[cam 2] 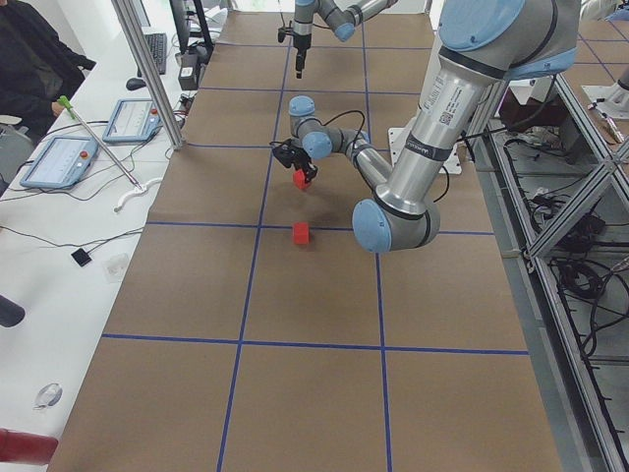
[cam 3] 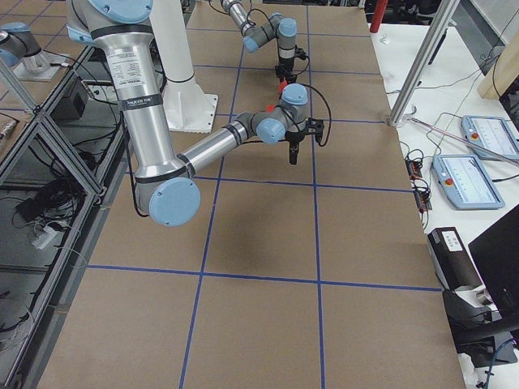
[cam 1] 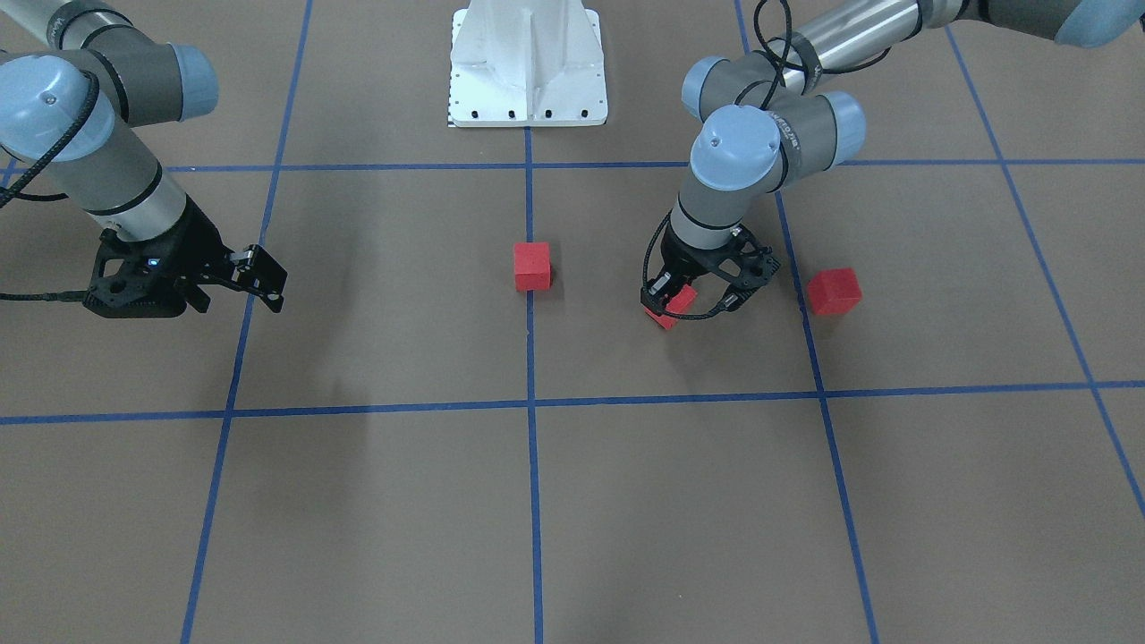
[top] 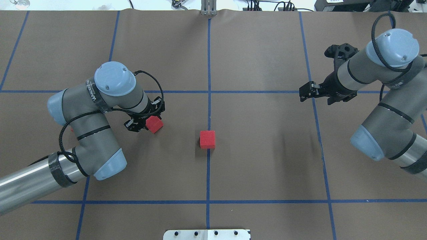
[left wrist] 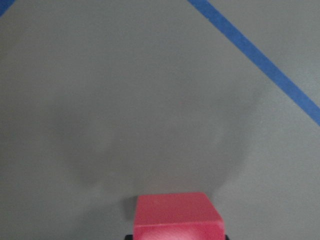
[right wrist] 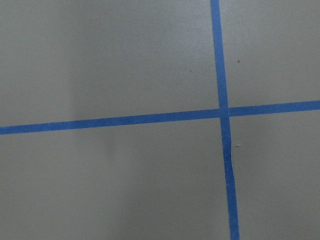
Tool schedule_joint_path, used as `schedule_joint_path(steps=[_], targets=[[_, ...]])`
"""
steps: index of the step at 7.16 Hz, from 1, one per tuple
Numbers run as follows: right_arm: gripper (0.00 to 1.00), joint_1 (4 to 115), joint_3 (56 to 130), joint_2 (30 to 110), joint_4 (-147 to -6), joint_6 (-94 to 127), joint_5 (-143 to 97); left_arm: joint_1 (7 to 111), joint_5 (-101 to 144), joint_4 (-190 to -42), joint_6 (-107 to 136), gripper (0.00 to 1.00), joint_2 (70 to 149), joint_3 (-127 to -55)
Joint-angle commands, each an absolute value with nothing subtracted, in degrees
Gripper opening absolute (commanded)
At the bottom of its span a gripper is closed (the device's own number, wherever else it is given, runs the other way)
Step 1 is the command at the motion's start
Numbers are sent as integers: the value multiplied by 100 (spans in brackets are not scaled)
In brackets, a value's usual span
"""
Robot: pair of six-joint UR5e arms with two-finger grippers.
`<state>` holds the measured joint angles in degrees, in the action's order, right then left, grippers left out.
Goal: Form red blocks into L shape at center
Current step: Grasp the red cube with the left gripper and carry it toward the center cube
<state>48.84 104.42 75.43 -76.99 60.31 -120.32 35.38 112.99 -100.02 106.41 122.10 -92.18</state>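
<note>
One red block (cam 1: 532,266) sits on the center blue line (top: 208,173); it also shows in the overhead view (top: 207,139). My left gripper (cam 1: 673,304) is closing on a second red block (top: 154,124), tilted, low over the brown surface to the center block's left in the overhead view. That block fills the bottom of the left wrist view (left wrist: 177,217). A third red block (cam 1: 834,291) lies further out on my left, mostly hidden under my left arm in the overhead view. My right gripper (top: 305,91) hangs empty, fingers apart, over a grid crossing far right.
The white robot base (cam 1: 528,67) stands at the near table edge behind the center. Blue tape grid lines (right wrist: 220,112) cross the brown surface. My left arm's elbow (top: 100,146) lies low over the left grid square.
</note>
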Motion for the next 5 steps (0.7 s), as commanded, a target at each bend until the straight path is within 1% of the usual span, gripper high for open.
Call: schedule_joint_path(steps=[1, 2, 3, 5], targets=[[99, 4878, 10441, 7523, -7699, 6038, -12032, 3612, 11320, -9758, 9894, 0, 12741, -9194], [99, 4887, 10441, 7523, -7699, 6029, -12032, 3604, 11312, -9243, 8878, 0, 13310, -8906], [99, 4930, 10441, 7523, -7699, 6021, -12041, 3577, 11312, -9081, 8068, 0, 13829, -8416], [99, 4957, 10441, 7523, -7699, 6021, -12041, 3551, 11294, -9053, 6415, 0, 14718, -7169]])
